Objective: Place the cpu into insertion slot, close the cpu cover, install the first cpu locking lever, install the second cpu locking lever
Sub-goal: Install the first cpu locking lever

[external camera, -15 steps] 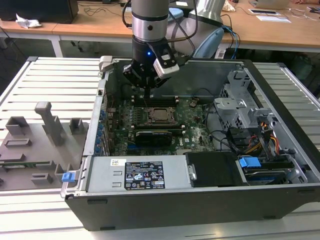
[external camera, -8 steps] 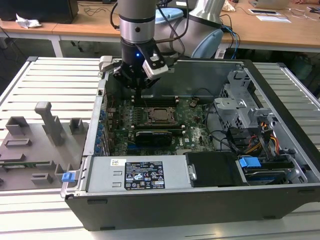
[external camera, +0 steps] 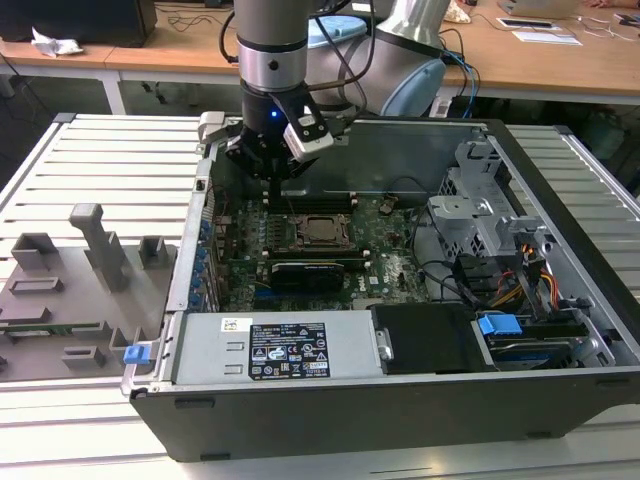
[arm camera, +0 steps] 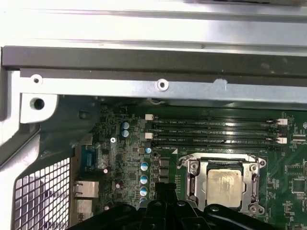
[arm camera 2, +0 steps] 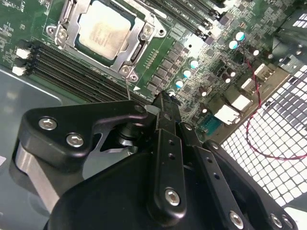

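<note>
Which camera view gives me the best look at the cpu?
The second wrist view: the cpu is close and large there, with its silvery-beige top plain to see. The first wrist view shows the cpu smaller and further off. In the exterior view it is just a small square.

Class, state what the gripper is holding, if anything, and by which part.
Nothing: the gripper is shut and empty above the motherboard; the cpu lies under the cpu cover.
</note>
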Controlling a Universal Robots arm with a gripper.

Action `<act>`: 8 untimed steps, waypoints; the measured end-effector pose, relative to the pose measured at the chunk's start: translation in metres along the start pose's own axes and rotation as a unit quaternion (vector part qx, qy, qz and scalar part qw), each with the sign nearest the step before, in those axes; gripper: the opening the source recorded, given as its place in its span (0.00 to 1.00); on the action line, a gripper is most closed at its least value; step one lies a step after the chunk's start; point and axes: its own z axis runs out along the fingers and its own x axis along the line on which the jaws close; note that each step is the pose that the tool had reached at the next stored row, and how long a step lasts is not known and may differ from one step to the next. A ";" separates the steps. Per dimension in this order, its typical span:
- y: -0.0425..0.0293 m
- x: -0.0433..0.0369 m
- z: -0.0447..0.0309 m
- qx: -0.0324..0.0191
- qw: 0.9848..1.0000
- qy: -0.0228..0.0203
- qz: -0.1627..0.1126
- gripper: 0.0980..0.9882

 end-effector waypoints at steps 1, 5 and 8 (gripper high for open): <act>0.0002 0.0000 0.0003 0.000 1.000 0.000 0.000 0.01; 0.0005 0.0000 0.0015 0.000 1.000 0.000 0.000 0.01; 0.0006 0.0000 0.0017 0.000 1.000 0.000 0.000 0.01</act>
